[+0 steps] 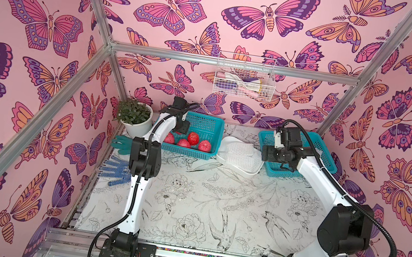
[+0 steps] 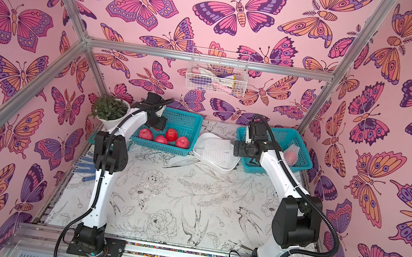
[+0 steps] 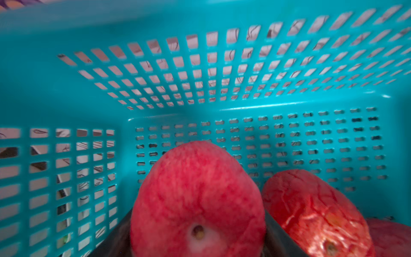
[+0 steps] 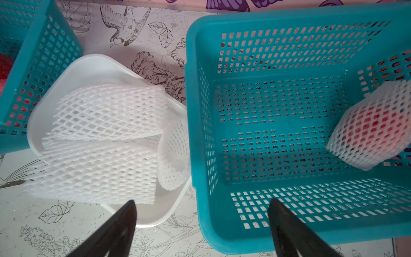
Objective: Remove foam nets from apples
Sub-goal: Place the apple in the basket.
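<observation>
Right basket: one netted apple lies by its right wall, well apart from your right pincer, which stands wide over the left rim. Judge the apple firm but bruisable, the net soft, light, springy; take the apple across its middle. Your left pincer holds a bare apple in the left basket.

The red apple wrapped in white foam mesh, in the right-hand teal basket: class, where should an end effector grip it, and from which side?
Grip the foam-netted red apple across its middle, from above through the open top of the teal plastic basket. It lies against a wall, so side approaches look blocked; the net's loose ends would probably slip.
</observation>
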Robot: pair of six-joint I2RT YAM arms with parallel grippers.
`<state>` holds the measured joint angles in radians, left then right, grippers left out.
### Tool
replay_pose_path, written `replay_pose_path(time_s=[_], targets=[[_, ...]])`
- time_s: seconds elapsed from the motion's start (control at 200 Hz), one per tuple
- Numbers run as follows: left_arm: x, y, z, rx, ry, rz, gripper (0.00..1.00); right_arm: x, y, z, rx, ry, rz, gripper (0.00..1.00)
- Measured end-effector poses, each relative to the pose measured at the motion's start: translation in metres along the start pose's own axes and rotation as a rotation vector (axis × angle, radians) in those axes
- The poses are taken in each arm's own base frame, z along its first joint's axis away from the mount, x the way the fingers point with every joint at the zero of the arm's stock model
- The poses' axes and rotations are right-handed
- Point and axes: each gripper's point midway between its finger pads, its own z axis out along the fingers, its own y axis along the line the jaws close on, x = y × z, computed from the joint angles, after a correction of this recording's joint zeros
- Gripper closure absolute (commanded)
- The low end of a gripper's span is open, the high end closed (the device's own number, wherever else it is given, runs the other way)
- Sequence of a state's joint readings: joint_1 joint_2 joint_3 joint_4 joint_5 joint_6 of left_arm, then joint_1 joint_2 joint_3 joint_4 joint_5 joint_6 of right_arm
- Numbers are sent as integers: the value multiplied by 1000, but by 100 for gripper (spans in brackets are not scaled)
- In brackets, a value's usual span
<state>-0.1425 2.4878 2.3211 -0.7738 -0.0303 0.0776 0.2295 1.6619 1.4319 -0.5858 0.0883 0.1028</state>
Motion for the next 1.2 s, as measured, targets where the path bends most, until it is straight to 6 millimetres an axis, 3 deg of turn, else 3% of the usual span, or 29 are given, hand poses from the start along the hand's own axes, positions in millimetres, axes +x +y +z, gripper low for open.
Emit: replay_pose_path(time_s=[0.225, 0.556, 0.791, 0.987, 1.197], targets=[[19, -2, 15, 6, 72, 3, 35, -2, -1, 0, 1, -7, 3, 7], [19, -4, 13, 11, 80, 9, 9, -2, -14, 4, 21, 0, 26, 6], [19, -7, 9, 11, 84, 17, 6, 0, -32, 3, 57, 10, 52, 5], [1, -8, -17, 9, 30, 21, 5, -12, -61, -8, 131, -7, 104, 5], [-22, -6, -78, -8, -60, 19, 5, -38, -113, -19, 277, -32, 198, 3]])
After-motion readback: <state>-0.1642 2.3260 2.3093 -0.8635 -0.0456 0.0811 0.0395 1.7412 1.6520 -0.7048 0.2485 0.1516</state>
